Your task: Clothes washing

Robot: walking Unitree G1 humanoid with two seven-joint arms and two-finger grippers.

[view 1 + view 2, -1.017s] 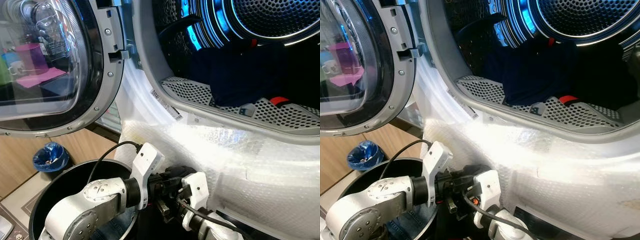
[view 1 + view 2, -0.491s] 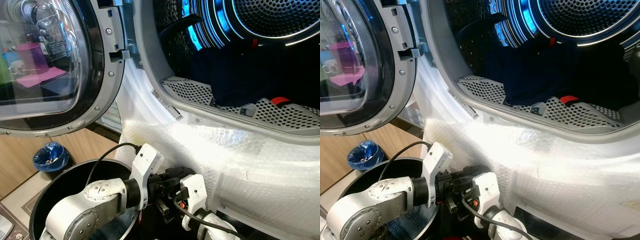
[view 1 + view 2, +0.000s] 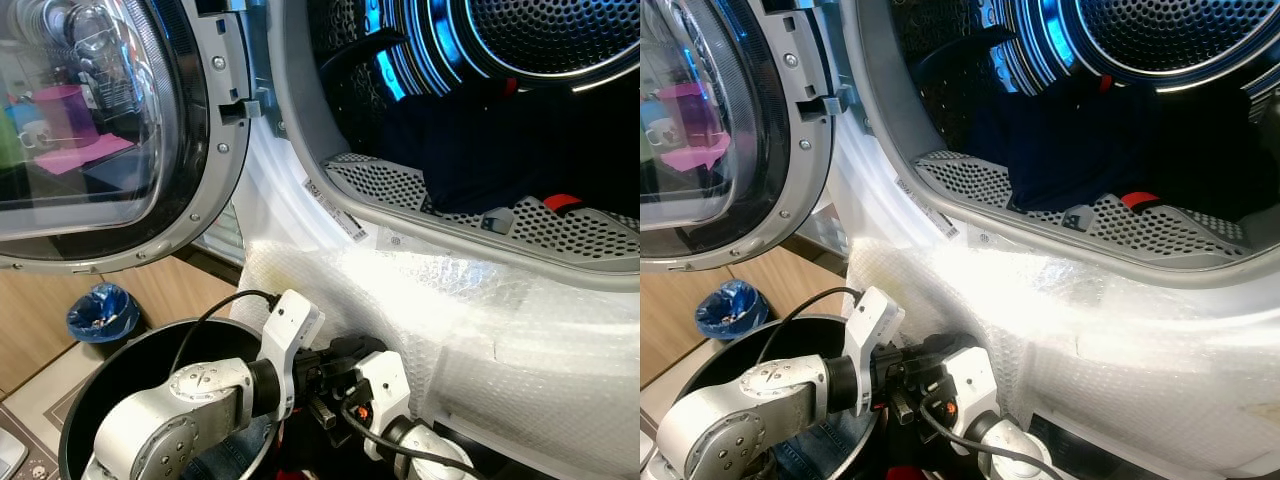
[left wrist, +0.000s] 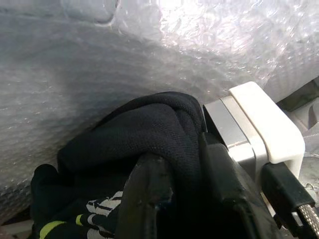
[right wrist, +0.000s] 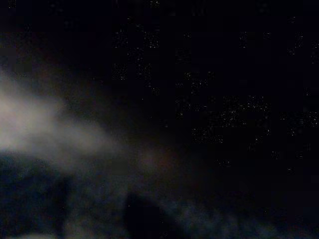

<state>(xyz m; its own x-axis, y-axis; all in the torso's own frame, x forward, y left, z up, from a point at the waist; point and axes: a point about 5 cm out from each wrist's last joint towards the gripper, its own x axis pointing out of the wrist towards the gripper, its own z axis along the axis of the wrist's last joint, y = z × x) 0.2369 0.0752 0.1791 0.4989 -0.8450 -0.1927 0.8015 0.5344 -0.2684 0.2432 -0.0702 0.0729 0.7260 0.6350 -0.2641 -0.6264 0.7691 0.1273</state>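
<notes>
**Both arms low beside the basket, a dark garment pinched at the washer front**

Left eye view: An open washing machine fills the upper right of the frame. Its drum point(image 3: 520, 90) already holds dark clothes point(image 3: 470, 150) on the perforated lip. The round glass door point(image 3: 100, 130) stands open at upper left. Bubble wrap point(image 3: 480, 320) covers the machine's front below the opening. At lower left sits a round black basket point(image 3: 110, 375) with denim showing inside. The left gripper point(image 3: 335, 385) and the right gripper point(image 3: 350, 415) meet at bottom centre, just beside the basket rim.

Right eye view: The same scene, with both wrists crowded together at the lower left of centre.

Left wrist view: The left gripper's black fingers point(image 4: 149, 194) are closed on a black garment point(image 4: 129, 144) with white and yellow print, bunched at lower centre against the bubble wrap. The right wrist's white housing touches it at the right.

Right wrist view: Nearly black; I cannot tell whether the right gripper is open or closed.

To do this well, I judge the garment should be lifted clear of the basket, raised above the drum lip, and pushed well inside before letting go, so no fabric trails over the door seal.
</notes>
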